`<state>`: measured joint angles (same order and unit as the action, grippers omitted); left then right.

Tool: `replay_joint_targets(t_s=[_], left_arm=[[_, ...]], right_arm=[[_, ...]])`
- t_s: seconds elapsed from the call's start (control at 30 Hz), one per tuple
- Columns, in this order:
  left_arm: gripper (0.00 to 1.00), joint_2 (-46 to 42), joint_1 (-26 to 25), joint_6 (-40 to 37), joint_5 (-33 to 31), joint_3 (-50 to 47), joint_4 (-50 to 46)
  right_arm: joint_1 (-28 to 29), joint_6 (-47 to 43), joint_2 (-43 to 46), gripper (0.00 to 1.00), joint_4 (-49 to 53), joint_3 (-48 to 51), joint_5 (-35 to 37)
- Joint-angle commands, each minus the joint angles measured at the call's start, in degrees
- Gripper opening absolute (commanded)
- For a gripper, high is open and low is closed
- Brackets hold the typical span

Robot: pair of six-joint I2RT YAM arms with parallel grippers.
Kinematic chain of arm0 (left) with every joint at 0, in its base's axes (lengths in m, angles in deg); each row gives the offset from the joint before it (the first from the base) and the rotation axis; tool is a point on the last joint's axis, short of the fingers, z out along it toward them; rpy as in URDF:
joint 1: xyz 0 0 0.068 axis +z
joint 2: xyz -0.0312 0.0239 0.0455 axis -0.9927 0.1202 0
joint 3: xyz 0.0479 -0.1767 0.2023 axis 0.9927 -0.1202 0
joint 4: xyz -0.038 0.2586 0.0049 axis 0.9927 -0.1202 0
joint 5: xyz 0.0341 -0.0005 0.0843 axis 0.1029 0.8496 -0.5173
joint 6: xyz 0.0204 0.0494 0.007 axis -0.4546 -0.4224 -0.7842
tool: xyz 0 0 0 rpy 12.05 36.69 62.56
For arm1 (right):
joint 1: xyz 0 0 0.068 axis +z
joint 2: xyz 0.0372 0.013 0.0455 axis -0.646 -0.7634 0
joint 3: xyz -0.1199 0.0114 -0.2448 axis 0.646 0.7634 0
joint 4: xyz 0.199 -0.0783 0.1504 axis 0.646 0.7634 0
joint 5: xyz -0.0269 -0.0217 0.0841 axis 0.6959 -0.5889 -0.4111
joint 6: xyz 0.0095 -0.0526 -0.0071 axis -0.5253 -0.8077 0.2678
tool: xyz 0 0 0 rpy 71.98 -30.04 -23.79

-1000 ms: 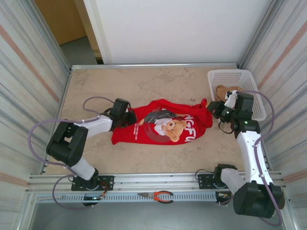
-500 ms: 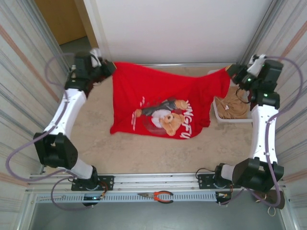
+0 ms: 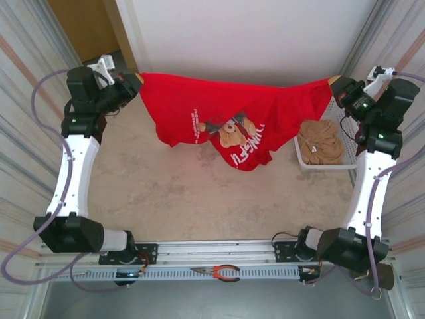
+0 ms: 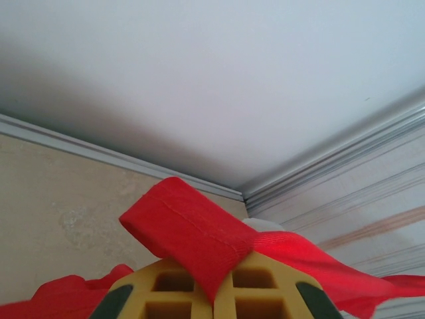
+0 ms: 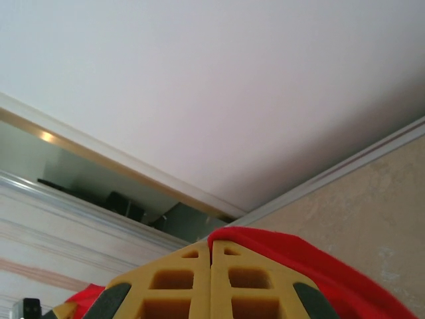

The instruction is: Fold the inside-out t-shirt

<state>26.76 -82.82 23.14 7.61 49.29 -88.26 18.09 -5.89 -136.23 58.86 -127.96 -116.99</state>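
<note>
The red t-shirt (image 3: 226, 113) hangs stretched in the air to the left of the white basket (image 3: 329, 167), bear print and white lettering showing, its lowest fold apparently clear of the table (image 3: 186, 199). The left gripper (image 3: 133, 85), far left of the basket, is clamped tight on one corner. The right gripper (image 3: 334, 85), by the basket's far end, pinches the other. A tan garment (image 3: 322, 141) lies inside the basket.

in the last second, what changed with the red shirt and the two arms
The left arm and right arm swung up and out to the far corners, lifting the bright red cotton t-shirt so it hangs stretched between them. Both pairs of jaws stayed shut on its edge. The orange-handled pliers stayed put.
</note>
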Motion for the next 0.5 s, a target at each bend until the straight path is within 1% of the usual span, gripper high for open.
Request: replay_joint_targets(t_s=[0.0, 0.07, 0.17, 0.23, 0.33, 0.47], left_arm=[[0.00, -4.7, 0.9, 2.7, 2.2, -0.8, 2.8], [0.00, -6.9, 0.8, 4.4, 2.5, -2.0, 4.2], [0.00, -10.4, 0.9, 6.1, 1.0, -2.6, 7.0], [0.00, -11.1, 0.9, 5.5, -0.2, -0.6, 5.5], [0.00, -9.4, 0.9, 4.9, -0.5, 1.8, 2.9], [0.00, -3.5, 0.8, 3.8, -0.8, 2.4, 0.5]], right_arm=[[-0.4, 3.2, 3.2, 0.00, -3.2, -3.1, -1.5], [-0.7, 4.0, 4.1, 0.00, -3.2, -4.2, -2.1], [-0.9, 6.0, 5.4, 0.00, -3.9, -7.2, -2.0], [-0.8, 7.5, 5.6, 0.00, -4.8, -9.6, -2.0], [1.2, 8.0, 4.6, 0.00, -4.7, -11.7, -1.3], [6.8, 5.5, 1.5, 0.00, -4.8, -10.8, 1.5]])
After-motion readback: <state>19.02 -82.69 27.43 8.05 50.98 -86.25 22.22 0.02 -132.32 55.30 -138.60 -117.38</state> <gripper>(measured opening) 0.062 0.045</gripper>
